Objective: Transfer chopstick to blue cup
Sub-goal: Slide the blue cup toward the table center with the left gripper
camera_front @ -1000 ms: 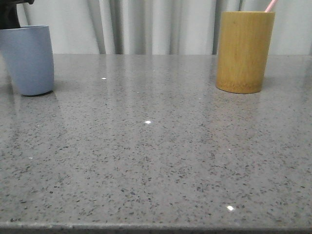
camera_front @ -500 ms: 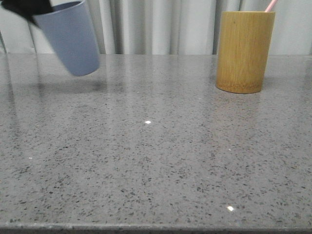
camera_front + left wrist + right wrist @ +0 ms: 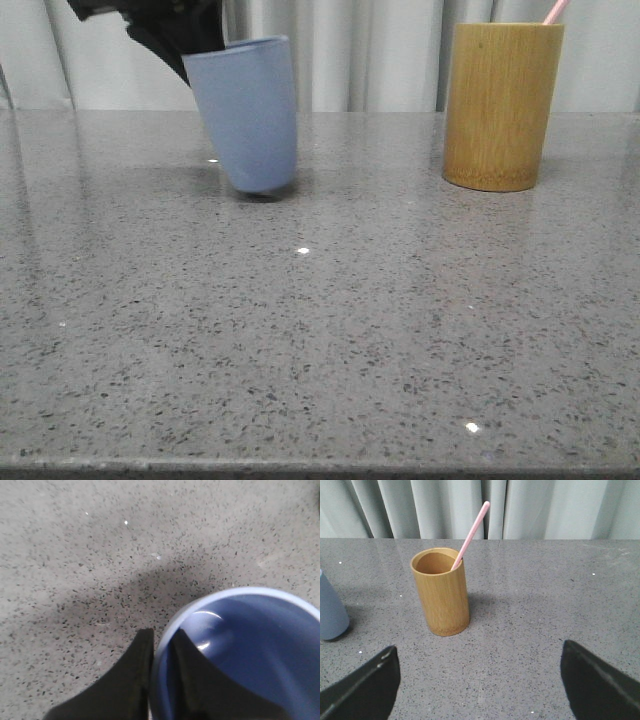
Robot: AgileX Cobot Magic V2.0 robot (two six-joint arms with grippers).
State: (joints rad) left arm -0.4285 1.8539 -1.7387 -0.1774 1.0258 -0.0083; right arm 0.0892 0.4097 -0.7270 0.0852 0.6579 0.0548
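A yellow-brown bamboo holder (image 3: 503, 105) stands upright at the upper right of the front view on a speckled grey tabletop (image 3: 320, 340). Pale pleated curtains (image 3: 370, 55) hang behind.

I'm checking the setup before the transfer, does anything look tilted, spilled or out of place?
One thing: the blue cup is tilted, not standing flat. The left gripper pinches its rim, one finger inside and one outside. The chopstick leans in the upright bamboo holder. Nothing looks spilled or damaged.

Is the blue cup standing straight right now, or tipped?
Tipped. The blue cup leans in the front view, its rim pinched by the left gripper; whether its base touches the table I cannot tell.
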